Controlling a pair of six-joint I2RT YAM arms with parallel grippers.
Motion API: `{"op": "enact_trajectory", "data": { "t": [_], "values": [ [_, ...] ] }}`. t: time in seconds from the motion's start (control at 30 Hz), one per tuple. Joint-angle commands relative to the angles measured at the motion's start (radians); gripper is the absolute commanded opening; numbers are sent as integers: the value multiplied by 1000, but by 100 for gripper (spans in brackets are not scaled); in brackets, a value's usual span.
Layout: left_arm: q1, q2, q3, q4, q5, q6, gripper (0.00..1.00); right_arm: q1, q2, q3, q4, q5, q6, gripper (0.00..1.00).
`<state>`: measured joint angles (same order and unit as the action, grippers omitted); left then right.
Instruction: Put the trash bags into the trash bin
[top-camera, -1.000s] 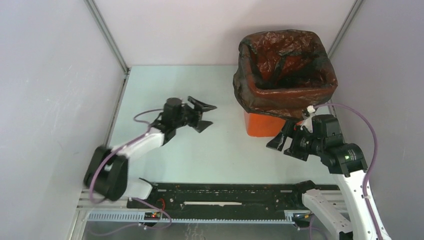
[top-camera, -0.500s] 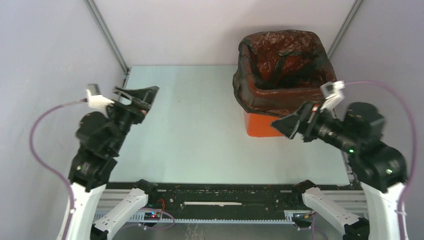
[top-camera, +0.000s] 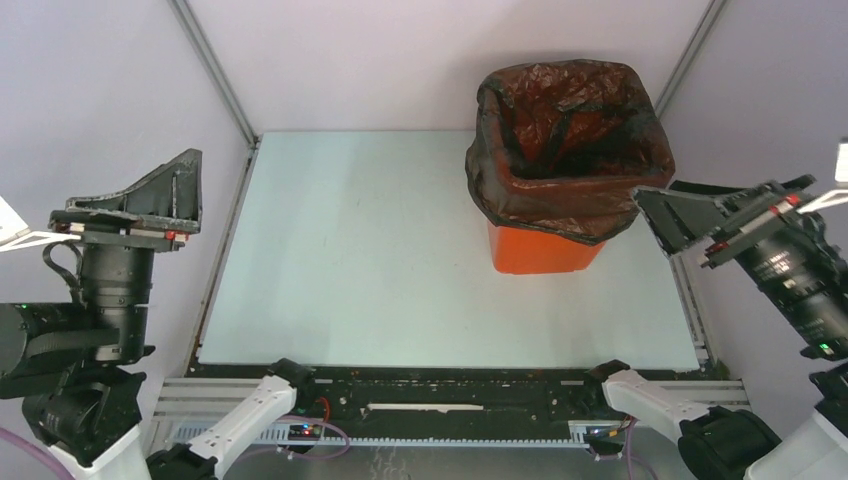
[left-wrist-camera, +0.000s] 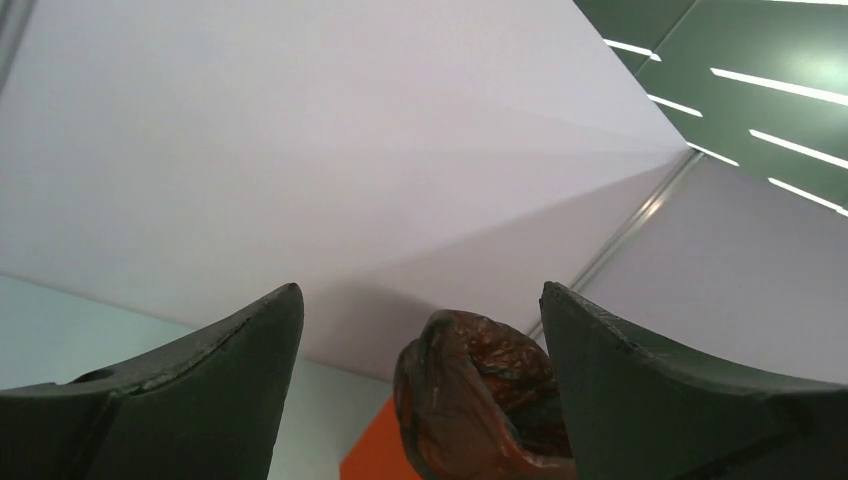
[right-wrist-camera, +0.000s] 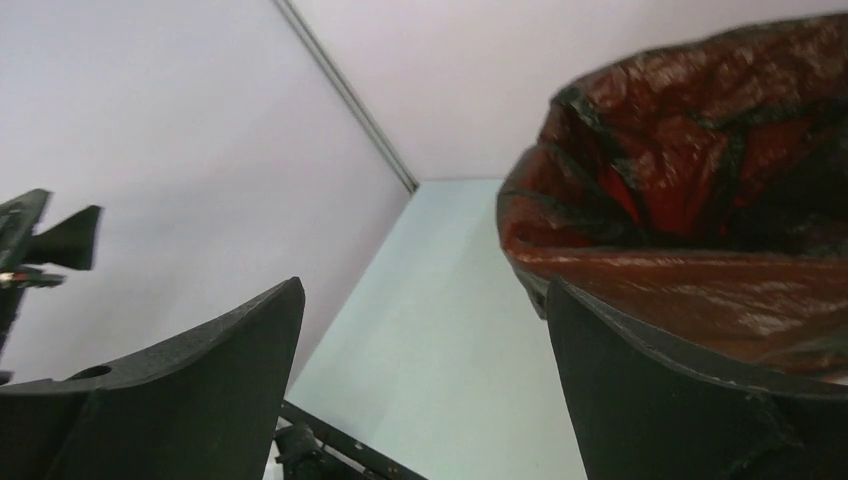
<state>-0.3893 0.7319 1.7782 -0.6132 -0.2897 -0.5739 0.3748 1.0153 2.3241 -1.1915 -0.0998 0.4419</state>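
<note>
The orange trash bin (top-camera: 535, 252) stands at the table's far right. The black trash bag (top-camera: 560, 130) lines it, its crinkled edge folded out over the rim and hanging down the walls. The bag also shows in the left wrist view (left-wrist-camera: 470, 400) and the right wrist view (right-wrist-camera: 700, 200). My left gripper (top-camera: 135, 200) is raised high at the left, open and empty, far from the bin. My right gripper (top-camera: 720, 215) is raised at the right beside the bin's right rim, open and empty.
The pale green table top (top-camera: 400, 250) is bounded by grey walls on the left, back and right. A black rail (top-camera: 450, 390) with the arm bases runs along the near edge.
Both arms have pulled back and risen, the left one to the far left, the right one to the far right. The bag and the bin have not moved.
</note>
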Motion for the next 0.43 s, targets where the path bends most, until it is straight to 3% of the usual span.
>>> {"op": "enact_trajectory", "data": {
  "t": [0.0, 0.4],
  "values": [
    [6, -5, 1, -26, -57, 89, 93, 6, 11, -78, -5, 71, -17, 100],
    [6, -30, -2, -35, -75, 98, 92, 5, 54, -107, 13, 74, 9, 100]
  ]
}}
